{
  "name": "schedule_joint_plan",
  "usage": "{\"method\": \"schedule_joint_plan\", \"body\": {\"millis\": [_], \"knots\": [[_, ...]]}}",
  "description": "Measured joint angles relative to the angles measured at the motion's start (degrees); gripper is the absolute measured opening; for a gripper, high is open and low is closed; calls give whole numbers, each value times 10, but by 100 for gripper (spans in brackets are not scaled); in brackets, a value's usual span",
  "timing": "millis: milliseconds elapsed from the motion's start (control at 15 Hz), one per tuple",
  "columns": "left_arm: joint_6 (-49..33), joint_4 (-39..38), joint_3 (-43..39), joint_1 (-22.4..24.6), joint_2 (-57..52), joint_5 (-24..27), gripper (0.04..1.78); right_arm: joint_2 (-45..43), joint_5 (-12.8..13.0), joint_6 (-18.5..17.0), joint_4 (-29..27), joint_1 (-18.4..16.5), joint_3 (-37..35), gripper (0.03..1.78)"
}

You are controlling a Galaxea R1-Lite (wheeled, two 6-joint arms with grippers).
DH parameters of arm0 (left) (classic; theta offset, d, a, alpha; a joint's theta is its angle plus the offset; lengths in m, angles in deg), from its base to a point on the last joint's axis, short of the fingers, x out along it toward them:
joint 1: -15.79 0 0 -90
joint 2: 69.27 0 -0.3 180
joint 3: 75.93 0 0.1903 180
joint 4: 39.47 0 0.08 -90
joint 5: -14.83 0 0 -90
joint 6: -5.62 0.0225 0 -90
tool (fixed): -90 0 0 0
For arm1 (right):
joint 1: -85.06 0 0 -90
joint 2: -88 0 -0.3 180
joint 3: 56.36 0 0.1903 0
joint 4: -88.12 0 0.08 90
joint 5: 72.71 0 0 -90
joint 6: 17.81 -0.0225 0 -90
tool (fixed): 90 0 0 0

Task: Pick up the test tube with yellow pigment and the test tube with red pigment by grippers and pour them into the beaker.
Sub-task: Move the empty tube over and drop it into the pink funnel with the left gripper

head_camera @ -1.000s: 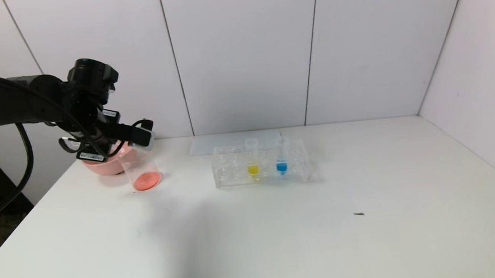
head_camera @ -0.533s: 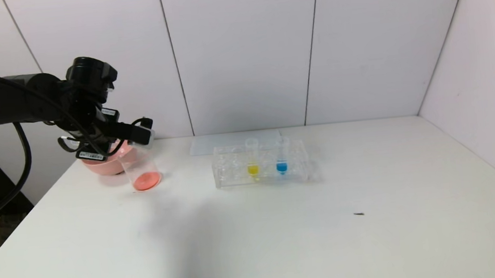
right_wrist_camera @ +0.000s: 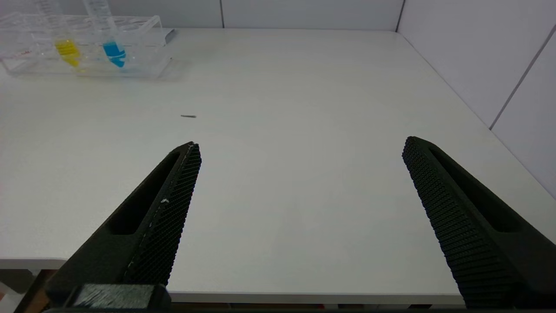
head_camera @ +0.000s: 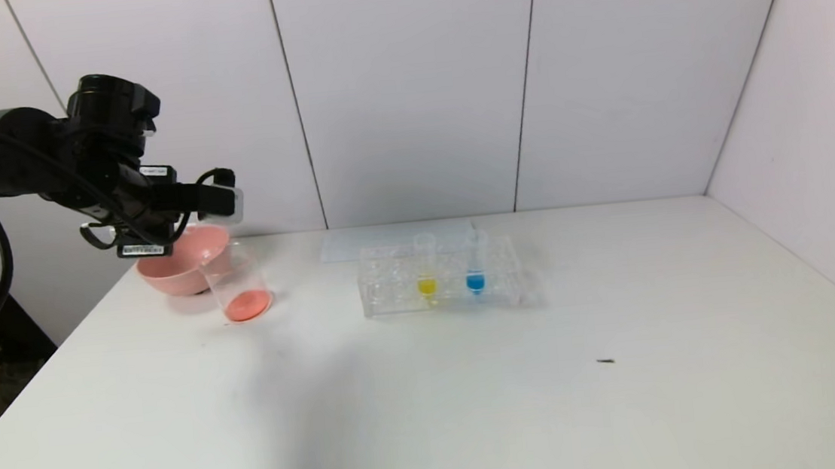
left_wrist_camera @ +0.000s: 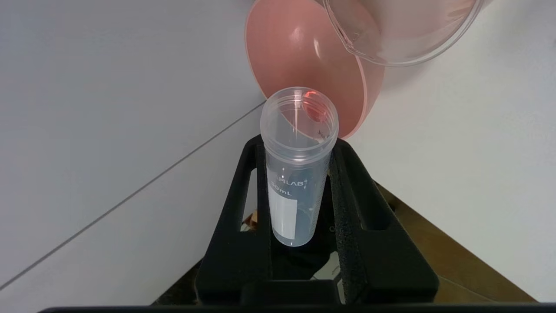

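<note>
- The left hand (head_camera: 222,200) hangs above the pink bowl (head_camera: 182,264) at the desk's (head_camera: 476,380) 10 o'clock corner, fingers clamped on a clear tube (left_wrist_camera: 299,165).
- That tube, the red tube, is nearly drained; only a red trace shows inside near its mouth, which points toward the bowl in the left wrist view.
- The beaker (head_camera: 238,282) stands on the desk just below the hand, at the bowl's 4 o'clock, touching or just beside it, a red-orange pool on its floor.
- The yellow tube (head_camera: 425,264) stands upright in the clear rack (head_camera: 440,276) mid-desk, with a blue tube (head_camera: 474,261) at its 3 o'clock in the same rack.
- The right hand (right_wrist_camera: 299,150) hovers above the desk's near edge, its fingers spread wide and holding nothing; the rack lies at its 10 o'clock, well apart.
- A small dark speck (head_camera: 605,361) lies on the desk at the rack's 5 o'clock.
</note>
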Motion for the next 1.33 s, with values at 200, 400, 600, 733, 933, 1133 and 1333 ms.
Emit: {"method": "schedule_joint_plan", "body": {"millis": [200, 400, 600, 733, 933, 1133, 1333], "knots": [[-55, 1, 0, 0, -7, 7, 44, 0, 0, 0, 0, 0, 0, 170], [-91, 0, -2, 1, -12, 8, 44, 0, 0, 0, 0, 0, 0, 170], [-153, 0, -2, 0, -16, 12, 44, 0, 0, 0, 0, 0, 0, 170], [-194, 1, -5, 0, -21, 25, 44, 0, 0, 0, 0, 0, 0, 170], [-258, 0, -5, 1, -28, 30, 44, 0, 0, 0, 0, 0, 0, 170], [-328, -9, -8, 1, -37, 40, 44, 0, 0, 0, 0, 0, 0, 170], [-398, -37, -15, 1, -42, 45, 44, 0, 0, 0, 0, 0, 0, 170]]}}
